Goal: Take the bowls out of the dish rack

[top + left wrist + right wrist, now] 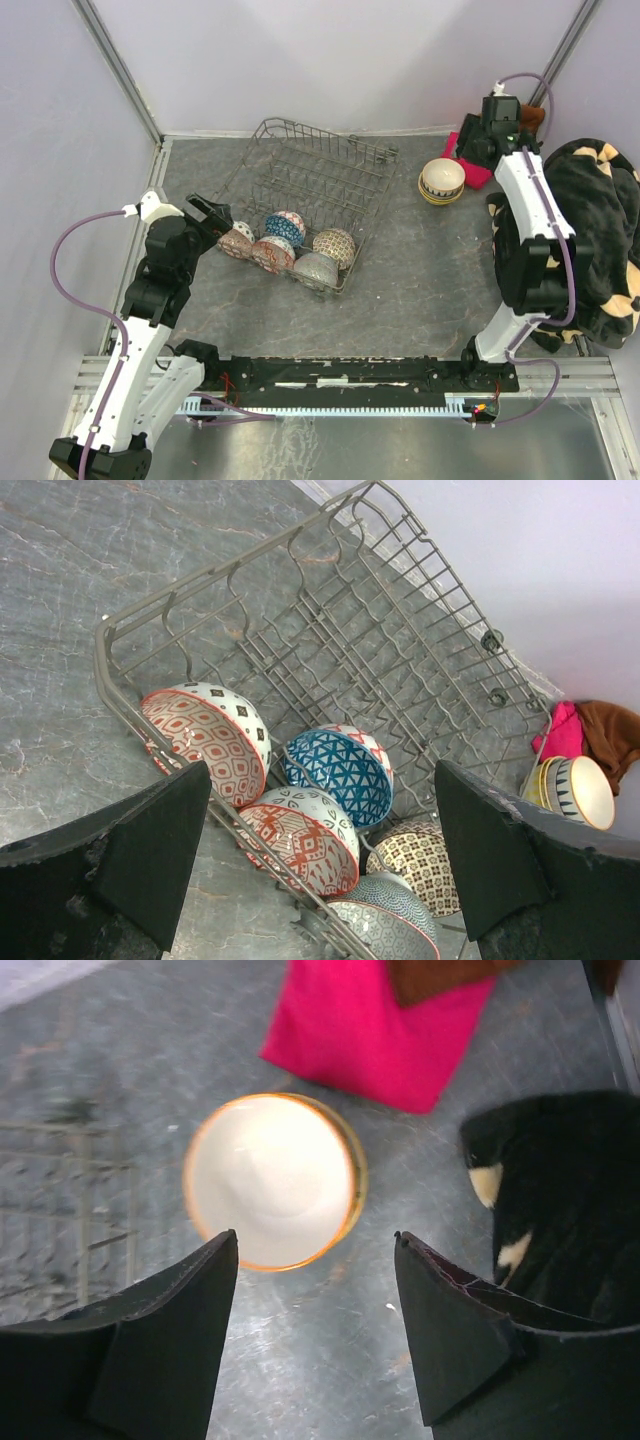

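A: Item one, grey wire dish rack?
B: Mid-table. Five patterned ceramic bowls lean against its near wall. Left gripper, fingers apart, faces them, holding still.
A: Unloaded stock?
B: Nested cream orange-rimmed bowls, right of the rack, stacked compactly. Right gripper spread above, empty.

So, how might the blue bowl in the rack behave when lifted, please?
Blue bowl looks glazed ceramic: probably rigid, slippery, fragile. On edge among the dish rack prongs, beside a red bowl, it may snag or nudge that one.
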### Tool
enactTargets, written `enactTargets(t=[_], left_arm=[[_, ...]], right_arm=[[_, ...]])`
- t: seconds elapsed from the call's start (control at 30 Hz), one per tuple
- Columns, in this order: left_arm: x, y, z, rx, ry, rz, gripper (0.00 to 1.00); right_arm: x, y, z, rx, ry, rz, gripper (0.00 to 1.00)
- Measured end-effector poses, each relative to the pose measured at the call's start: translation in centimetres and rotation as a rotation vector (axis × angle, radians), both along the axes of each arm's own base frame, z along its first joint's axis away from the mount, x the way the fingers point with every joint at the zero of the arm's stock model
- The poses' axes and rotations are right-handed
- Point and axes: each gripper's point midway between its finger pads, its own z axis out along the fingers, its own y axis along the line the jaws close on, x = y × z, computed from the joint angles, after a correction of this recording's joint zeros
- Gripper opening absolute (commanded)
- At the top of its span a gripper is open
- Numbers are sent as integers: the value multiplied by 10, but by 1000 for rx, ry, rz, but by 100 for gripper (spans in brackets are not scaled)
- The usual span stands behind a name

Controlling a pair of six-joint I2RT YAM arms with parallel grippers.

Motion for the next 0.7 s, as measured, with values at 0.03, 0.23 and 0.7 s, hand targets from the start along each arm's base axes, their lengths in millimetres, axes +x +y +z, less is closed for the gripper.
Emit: enactTargets(t=[0.03,0.23,0.7], left_arm=[[0,0,0,0,0,1,99],[0,1,0,2,0,6,99],[-7,14,-1,24,6,67,99]], right_arm=[[-1,9,13,-15,-38,31,72],[-6,124,69,-54,-222,356,68],[-74,372,6,-140,-175,1002,63]])
